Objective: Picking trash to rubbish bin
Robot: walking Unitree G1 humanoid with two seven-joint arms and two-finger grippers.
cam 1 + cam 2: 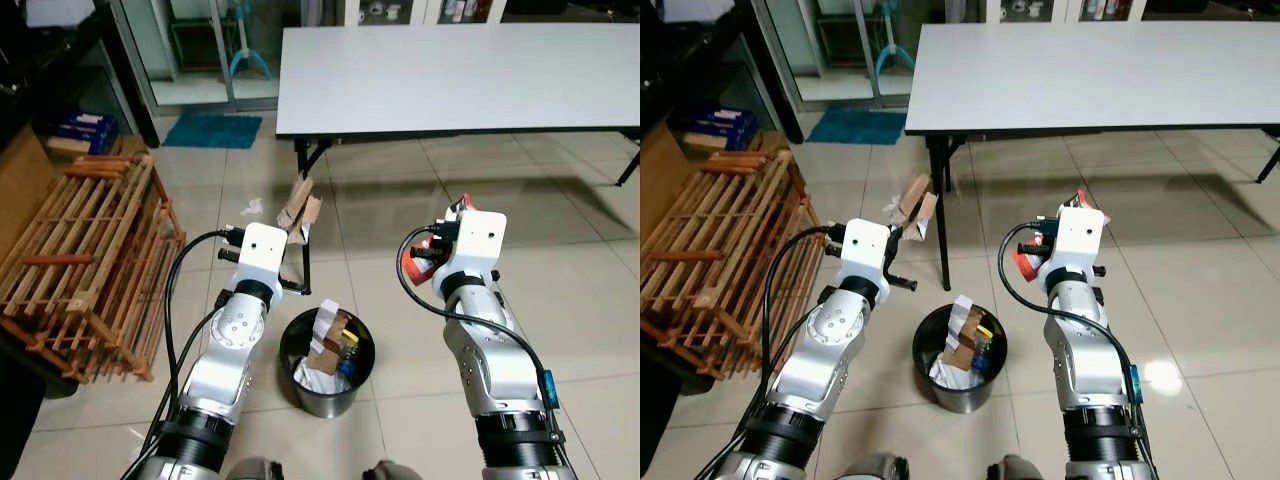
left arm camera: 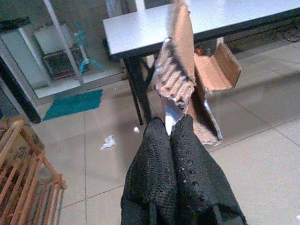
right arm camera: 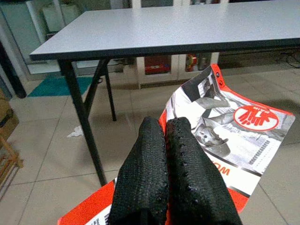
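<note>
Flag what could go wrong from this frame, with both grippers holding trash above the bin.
1. The rubbish bin already holds upright cardboard and paper, so new pieces may catch on it and fall out.
2. The left gripper pinches the torn cardboard piece only at its lower edge, ahead of the bin rather than over it; released here, it would probably hit the tiles.
3. The right gripper holds the red printed sheet, which is broad and limp and could drape over the rim.
</note>
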